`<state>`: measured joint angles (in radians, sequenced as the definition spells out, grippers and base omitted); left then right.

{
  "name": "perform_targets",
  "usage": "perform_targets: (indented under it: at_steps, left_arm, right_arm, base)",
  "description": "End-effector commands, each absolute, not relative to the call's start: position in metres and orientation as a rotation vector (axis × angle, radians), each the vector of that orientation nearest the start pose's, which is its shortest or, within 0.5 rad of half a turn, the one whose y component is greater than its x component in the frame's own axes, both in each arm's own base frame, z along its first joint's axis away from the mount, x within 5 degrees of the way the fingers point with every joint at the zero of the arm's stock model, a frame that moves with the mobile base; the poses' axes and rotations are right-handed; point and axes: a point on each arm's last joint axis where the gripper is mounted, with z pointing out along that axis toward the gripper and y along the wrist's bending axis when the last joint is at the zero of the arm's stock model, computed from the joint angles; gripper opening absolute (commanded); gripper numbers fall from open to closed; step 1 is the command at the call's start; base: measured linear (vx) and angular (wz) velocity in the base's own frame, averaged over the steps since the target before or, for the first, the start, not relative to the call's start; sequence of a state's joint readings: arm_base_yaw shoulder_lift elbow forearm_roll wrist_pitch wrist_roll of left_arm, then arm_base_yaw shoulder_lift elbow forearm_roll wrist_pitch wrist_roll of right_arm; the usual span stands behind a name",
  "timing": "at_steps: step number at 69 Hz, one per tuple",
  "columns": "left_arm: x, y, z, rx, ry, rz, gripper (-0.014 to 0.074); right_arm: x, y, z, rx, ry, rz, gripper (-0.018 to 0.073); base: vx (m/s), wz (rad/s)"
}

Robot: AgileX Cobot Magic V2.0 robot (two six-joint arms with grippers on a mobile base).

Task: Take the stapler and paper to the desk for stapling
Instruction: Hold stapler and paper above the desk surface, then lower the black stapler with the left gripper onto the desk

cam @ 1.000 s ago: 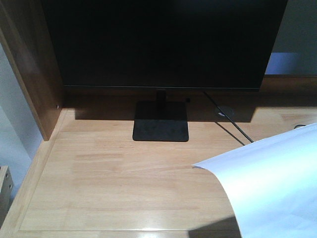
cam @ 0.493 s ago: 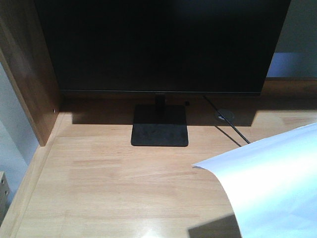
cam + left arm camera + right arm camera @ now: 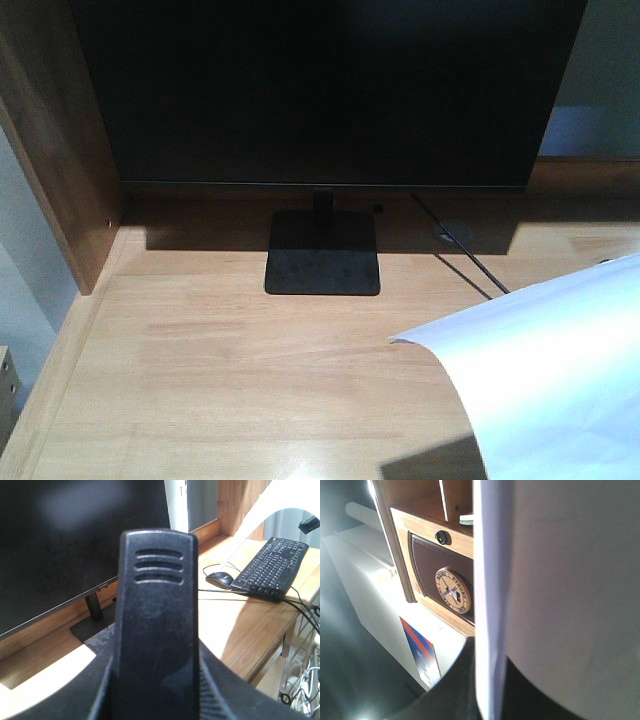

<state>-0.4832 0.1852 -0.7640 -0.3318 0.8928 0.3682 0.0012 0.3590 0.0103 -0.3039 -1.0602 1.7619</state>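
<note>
While the paper [image 3: 550, 380] curls above the worktop [image 3: 250, 380] before the monitor [image 3: 320, 90], clamped by the right end effector [image 3: 487, 695], the left end effector [image 3: 156, 690] clenches the stapler [image 3: 157, 605]; keyboard [image 3: 272, 570] and mouse [image 3: 219, 580] lie beyond.

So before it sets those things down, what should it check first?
1. Bare desk in front of the monitor stand: ok.
2. The paper held off the desk, with its shadow beneath, by the right gripper: ok.
3. The stapler in the left gripper: looks held, ok; which way it faces: cannot tell.
4. The cable clear of the paper's far edge: cannot tell, they overlap in the front view.
5. The keyboard and mouse away from the bare patch: ok.
</note>
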Motion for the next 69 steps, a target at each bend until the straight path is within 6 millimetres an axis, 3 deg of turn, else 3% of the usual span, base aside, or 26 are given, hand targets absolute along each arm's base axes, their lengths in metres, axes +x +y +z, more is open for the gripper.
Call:
perform_targets:
  at_steps: [1,53,69]
  left_arm:
    - [-0.01,-0.02,0.385,0.669,1.521,-0.494,-0.0006]
    - [-0.009,-0.02,0.388,0.653,1.5,-0.491,-0.0006]
    - [0.026,-0.036,0.392,0.64,1.551,-0.467,-0.0006]
  right_arm:
    - [0.057,0.024,0.281,0.401,0.778,1.624,-0.0006]
    - [0.057,0.024,0.281,0.402,0.779,1.624,-0.0006]
    - [0.057,0.024,0.281,0.402,0.779,1.624,-0.0006]
  base:
    - [0.0,0.0]
    - [0.0,0.0]
    - [0.0,0.0]
